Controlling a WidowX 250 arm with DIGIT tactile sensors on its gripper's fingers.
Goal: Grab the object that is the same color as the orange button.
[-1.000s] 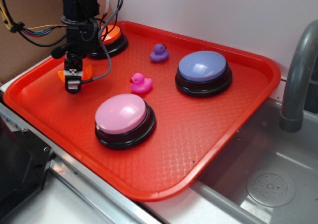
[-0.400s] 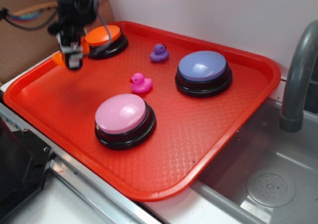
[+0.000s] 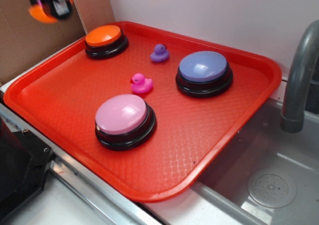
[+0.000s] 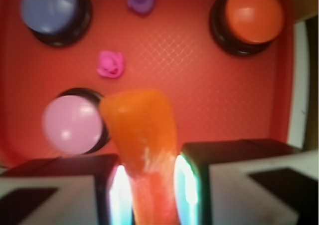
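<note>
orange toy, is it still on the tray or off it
Off the tray. The orange toy is clamped between the gripper fingers, high above the red tray, left of the orange button.

Tray [image 3: 234,150]: red plastic, textured floor, raised rim, lying at an angle beside the sink.
Pink button [image 3: 121,114]: round dome on a black base, near the tray's front edge.
Blue-purple button [image 3: 203,67]: round dome on a black base, toward the tray's right side.
Pink duck [image 3: 141,83]: small, between the pink and blue-purple buttons, touching neither.
Purple duck [image 3: 159,53]: small, near the tray's back rim.
Sink [image 3: 271,185]: grey basin with a round drain.
Faucet [image 3: 298,80]: grey, curved.
Cardboard [image 3: 20,40]: brown sheet behind the tray's left corner.
Wall [image 3: 209,10]: plain white.
</note>
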